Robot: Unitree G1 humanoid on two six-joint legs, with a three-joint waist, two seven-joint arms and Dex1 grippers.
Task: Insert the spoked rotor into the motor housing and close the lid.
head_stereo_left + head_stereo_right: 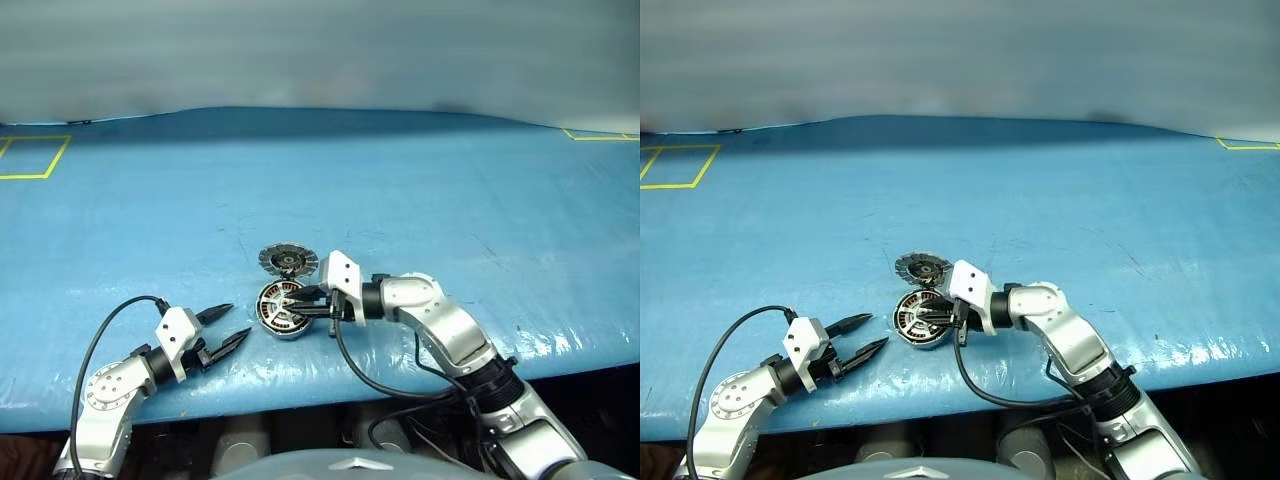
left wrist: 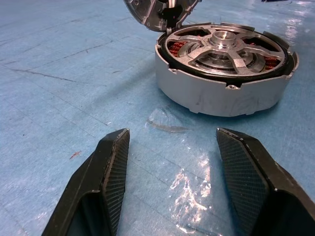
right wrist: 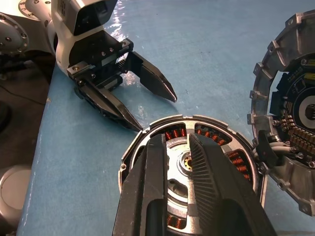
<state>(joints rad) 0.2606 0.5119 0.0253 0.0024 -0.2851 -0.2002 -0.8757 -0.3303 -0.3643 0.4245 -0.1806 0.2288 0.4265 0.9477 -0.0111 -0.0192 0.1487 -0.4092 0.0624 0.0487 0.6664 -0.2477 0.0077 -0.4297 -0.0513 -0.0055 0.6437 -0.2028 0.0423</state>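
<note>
The motor housing [image 1: 283,310] stands near the front of the blue table, its copper windings showing under the spoked rotor [image 2: 224,49], which sits inside it. The lid [image 1: 287,262] leans open at the housing's far rim, segmented inner face [image 3: 290,113] showing. My right gripper [image 3: 177,140] hovers just over the rotor, reaching in from the right. It is shut to a slim gap with nothing held. To the left of the housing my left gripper [image 1: 225,328] rests low over the table. Its fingers [image 2: 113,182] are partly open and point at the housing's wall, a short way off.
The blue table [image 1: 450,220] stretches far back. Yellow tape outlines lie at its far left [image 1: 30,157] and far right [image 1: 600,134]. Black cables hang off both arms near the front edge [image 1: 360,375].
</note>
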